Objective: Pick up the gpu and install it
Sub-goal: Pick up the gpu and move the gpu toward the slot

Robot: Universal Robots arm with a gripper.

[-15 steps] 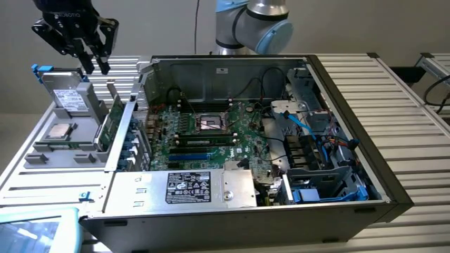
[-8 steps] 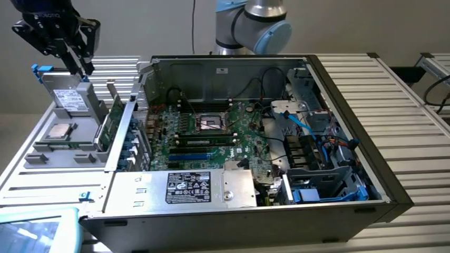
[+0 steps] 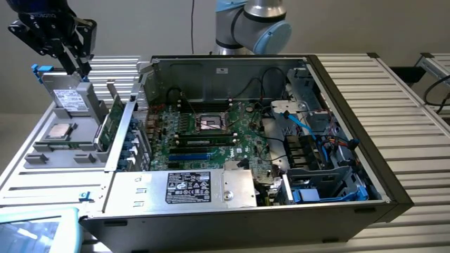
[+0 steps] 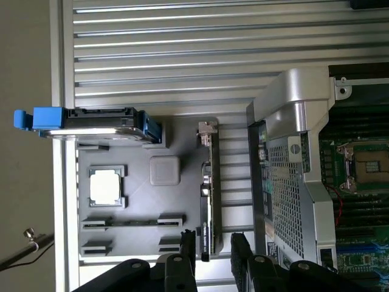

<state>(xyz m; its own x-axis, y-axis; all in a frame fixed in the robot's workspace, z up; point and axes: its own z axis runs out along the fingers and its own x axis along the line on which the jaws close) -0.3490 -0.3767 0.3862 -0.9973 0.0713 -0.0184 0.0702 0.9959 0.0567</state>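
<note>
While my black two-fingered hand (image 3: pixel 79 71) hangs high above the grey moulded parts tray (image 3: pixel 42 158) at the exterior view's left, its fingers stand part open and hold nothing. I judge they are spread this far so that one can pass down each side of a thin card.

In the wrist view the hand (image 4: pixel 214 252) looks straight down on the gpu (image 4: pixel 206 182). A finger lies to either side of the card's line, clear of it and not touching.

The gpu (image 3: pixel 113 124) is a thin flat card with a green circuit board on the face that shows and a silver bracket at one end. It stands on its long edge in a slot along the tray's side nearer the open dark computer case (image 3: pixel 338 95). I take it that this offers its upper edge to a pinch from above.

Left of it in the tray lie a square silver processor chip (image 3: pixel 60 130) and, farther off, a silver hard drive with white label (image 3: pixel 68 100).
</note>
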